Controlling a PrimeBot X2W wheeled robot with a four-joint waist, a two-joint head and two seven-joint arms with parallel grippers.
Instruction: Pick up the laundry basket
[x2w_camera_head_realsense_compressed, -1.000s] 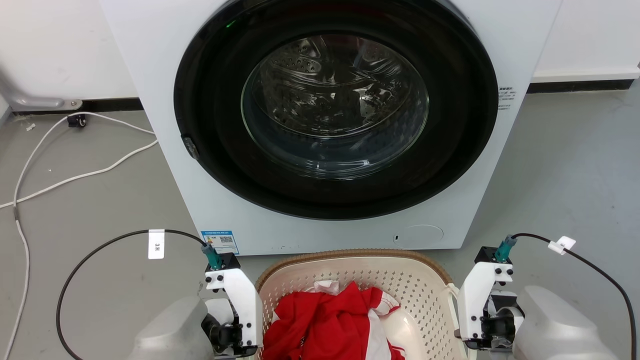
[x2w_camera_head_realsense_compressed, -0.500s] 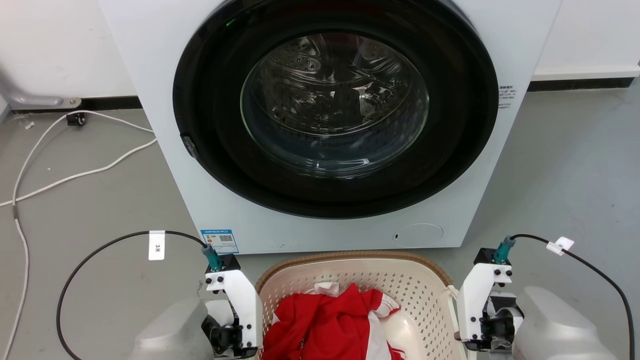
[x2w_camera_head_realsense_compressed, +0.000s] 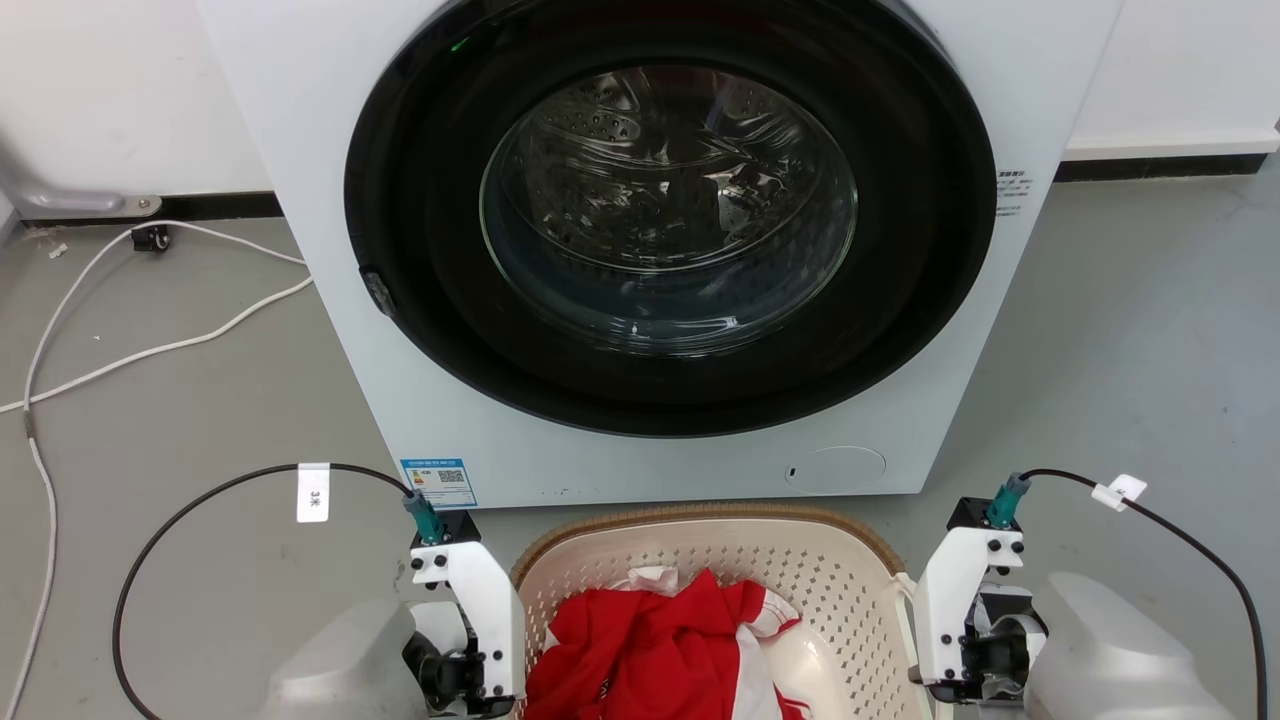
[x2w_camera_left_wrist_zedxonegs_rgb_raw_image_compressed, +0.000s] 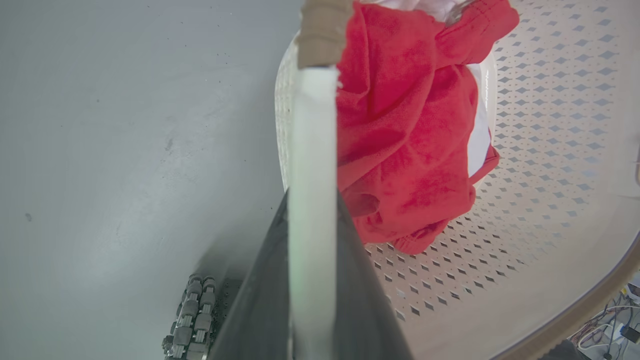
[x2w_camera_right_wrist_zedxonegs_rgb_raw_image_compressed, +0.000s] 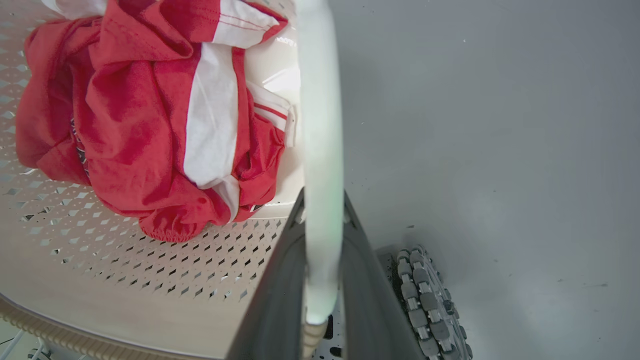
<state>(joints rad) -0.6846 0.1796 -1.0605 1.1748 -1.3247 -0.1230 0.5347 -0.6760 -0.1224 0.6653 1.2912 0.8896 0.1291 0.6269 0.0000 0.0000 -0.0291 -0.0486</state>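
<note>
Left wrist view: left tool (x2w_camera_left_wrist_zedxonegs_rgb_raw_image_compressed: 313, 200) pinches laundry basket (x2w_camera_left_wrist_zedxonegs_rgb_raw_image_compressed: 525, 200) handle (x2w_camera_left_wrist_zedxonegs_rgb_raw_image_compressed: 310, 125).

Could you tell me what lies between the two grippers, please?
The laundry basket, holding a red and white garment, lies between the left gripper and right gripper in the head view; each clamps a side handle.

A white tag (x2w_camera_head_realsense_compressed: 313, 491) on the black cable (x2w_camera_head_realsense_compressed: 360, 466) reads "3米"; the washer's (x2w_camera_head_realsense_compressed: 330, 250) blue sticker (x2w_camera_head_realsense_compressed: 438, 482) is illegible.
</note>
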